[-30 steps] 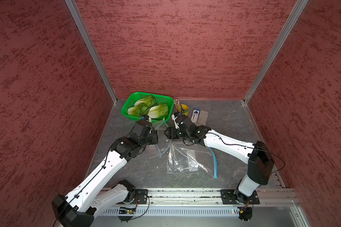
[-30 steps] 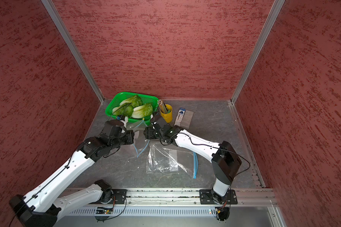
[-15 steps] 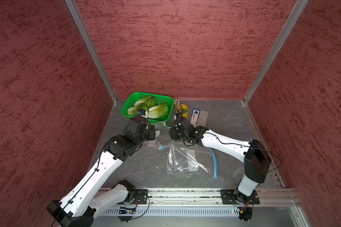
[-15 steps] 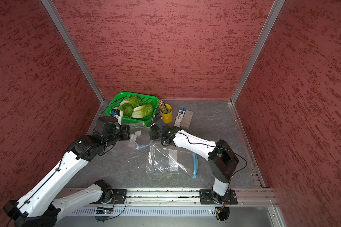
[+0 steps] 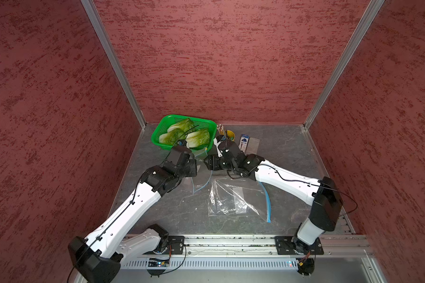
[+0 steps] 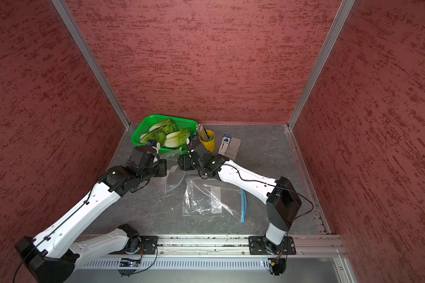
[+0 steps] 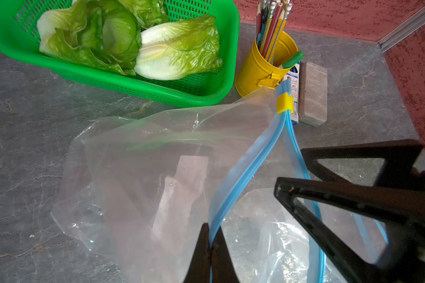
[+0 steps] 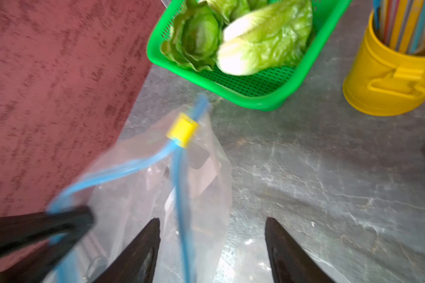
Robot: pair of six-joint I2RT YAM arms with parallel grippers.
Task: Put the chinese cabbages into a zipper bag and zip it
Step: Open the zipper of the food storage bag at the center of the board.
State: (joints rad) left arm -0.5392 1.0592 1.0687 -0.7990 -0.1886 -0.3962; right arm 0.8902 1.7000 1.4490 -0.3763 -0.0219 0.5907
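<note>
Three chinese cabbages (image 5: 198, 138) (image 6: 178, 138) (image 7: 179, 49) (image 8: 265, 46) lie in a green basket (image 5: 155, 141) (image 7: 133, 87) at the back left. A clear zipper bag (image 7: 157, 159) (image 6: 172, 177) with a blue zip and a yellow slider (image 7: 284, 103) (image 8: 183, 132) hangs in front of the basket. My left gripper (image 7: 210, 235) (image 5: 193, 167) is shut on one blue rim strip. My right gripper (image 8: 212, 220) (image 5: 207, 163) is open, and the other rim strip runs loose between its fingers (image 7: 353, 196). The bag's mouth gapes between the two strips.
A second clear bag (image 5: 233, 198) (image 6: 206, 198) lies flat on the grey table under the right arm. A yellow cup of pencils (image 5: 228, 135) (image 7: 263, 71) (image 8: 388, 80), a small blue-white box (image 5: 244, 143) and a grey block (image 7: 313, 93) stand right of the basket. Red walls close in on three sides.
Both grippers have stayed close together by the basket with small shifts. The left keeps its hold on the bag's rim. The right jaws now stand apart round the other strip.
</note>
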